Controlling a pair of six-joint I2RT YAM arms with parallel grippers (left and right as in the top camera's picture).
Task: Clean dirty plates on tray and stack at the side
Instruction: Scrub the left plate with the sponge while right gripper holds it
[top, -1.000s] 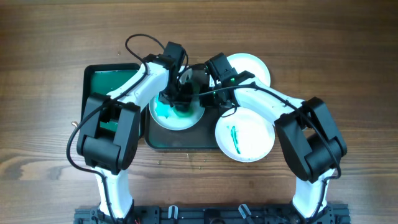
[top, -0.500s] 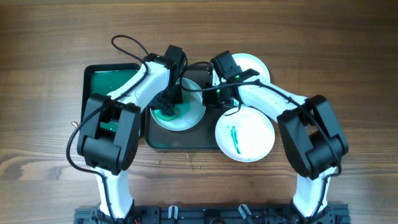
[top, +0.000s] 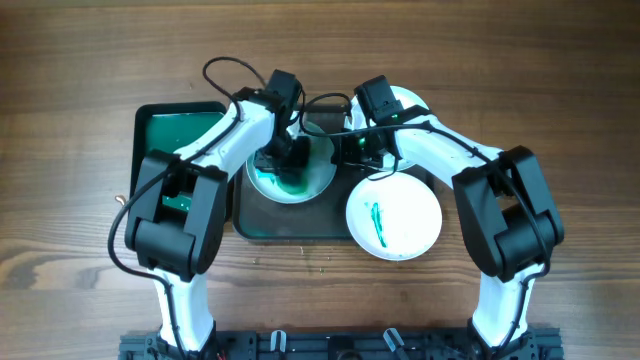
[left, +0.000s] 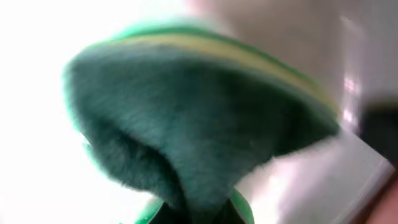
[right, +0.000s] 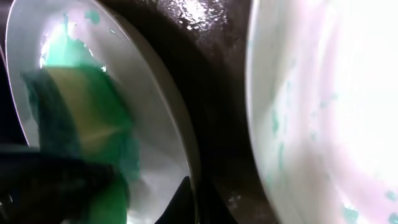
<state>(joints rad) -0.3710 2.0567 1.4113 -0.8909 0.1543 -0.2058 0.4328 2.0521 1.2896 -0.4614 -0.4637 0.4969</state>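
On dark low-rimmed tray (top: 290, 222): left gripper (top: 283, 158) clamps fuzzy green-yellow sponge (left: 186, 130) against smeared plate (top: 316, 178), round, white, glossy. Right gripper (right: 188, 200) pinches that plate's right rim. Another streaked plate (top: 400, 205) lies at tray's near-right corner.

Looked like a robotics lab bench dressed up as a dishwashing station. 2 robot arms, left (top: 180, 205) and right (top: 505, 215), rose from a black slotted rail (top: 340, 348) along the near edge of a wood-grain tabletop (top: 80, 60). A loose black cable (top: 225, 68) looped off the left arm in the open. 1 camera looked straight down on the rig, and each wrist carried its own. Kitchen gear was laid out like test props: dark tray (top: 300, 225), small black tray with green inside (top: 170, 125), green-and-yellow sponge (left: 186, 124), 3 white plates (top: 318, 182) (top: 418, 108) (top: 395, 215), the nearest streaked green.
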